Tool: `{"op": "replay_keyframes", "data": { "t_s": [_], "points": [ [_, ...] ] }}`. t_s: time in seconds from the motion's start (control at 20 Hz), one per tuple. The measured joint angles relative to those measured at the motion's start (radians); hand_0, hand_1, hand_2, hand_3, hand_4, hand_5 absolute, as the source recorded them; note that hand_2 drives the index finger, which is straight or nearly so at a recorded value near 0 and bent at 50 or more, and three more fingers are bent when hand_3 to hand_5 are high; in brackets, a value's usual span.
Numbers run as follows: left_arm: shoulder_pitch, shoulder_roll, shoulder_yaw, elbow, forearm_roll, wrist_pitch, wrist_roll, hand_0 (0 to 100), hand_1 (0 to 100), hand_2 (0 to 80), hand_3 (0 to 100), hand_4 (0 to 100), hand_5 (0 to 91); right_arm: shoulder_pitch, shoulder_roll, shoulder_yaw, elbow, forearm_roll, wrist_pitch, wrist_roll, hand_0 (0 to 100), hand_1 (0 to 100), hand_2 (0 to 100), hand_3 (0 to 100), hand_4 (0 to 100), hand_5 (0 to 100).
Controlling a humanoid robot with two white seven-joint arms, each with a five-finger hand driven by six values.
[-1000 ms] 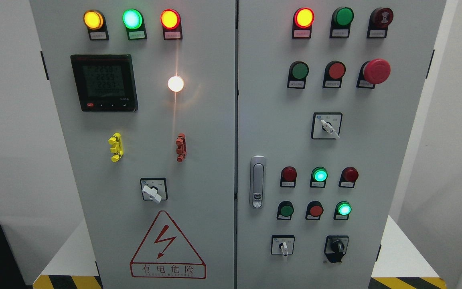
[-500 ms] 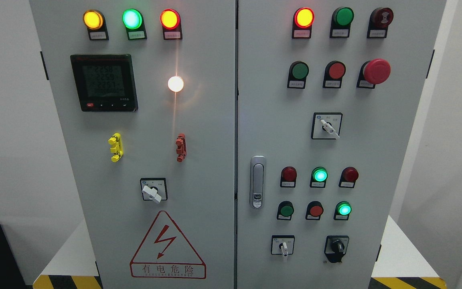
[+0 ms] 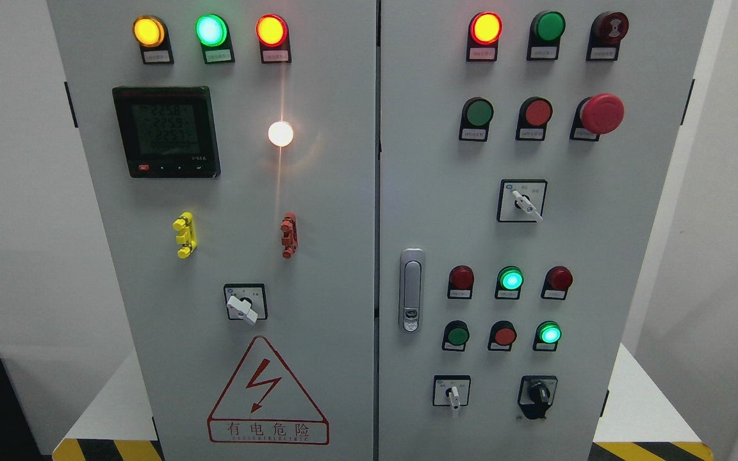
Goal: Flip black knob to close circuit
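Observation:
The black knob (image 3: 538,394) sits on its dark plate at the bottom right of the grey cabinet's right door (image 3: 535,230). Its handle points roughly straight down, tilted a little left. To its left is a white-handled selector switch (image 3: 452,392). Neither of my hands shows anywhere in the head view.
A door latch (image 3: 411,290) stands at the right door's left edge. Lit green lamps (image 3: 510,280) and red and green buttons sit above the knob. A red mushroom stop button (image 3: 601,114) projects at the upper right. The left door carries a meter (image 3: 166,131) and a warning triangle (image 3: 268,392).

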Motion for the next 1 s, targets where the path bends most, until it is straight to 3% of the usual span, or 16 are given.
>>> {"op": "replay_keyframes", "data": {
  "t_s": [0.55,1.0],
  "points": [
    [0.000,0.000,0.000,0.000,0.000,0.000,0.000,12,56,0.0,0,0,0.0,-0.147,0.010,-0.016,-0.097,0.100,0.055,0.068,0,8,92,100,93,91],
    [0.000,0.000,0.000,0.000,0.000,0.000,0.000,12,56,0.0,0,0,0.0,-0.275,0.007,-0.021,-0.086,0.146,0.081,0.087,0,7,92,100,94,92]
  ]
}}
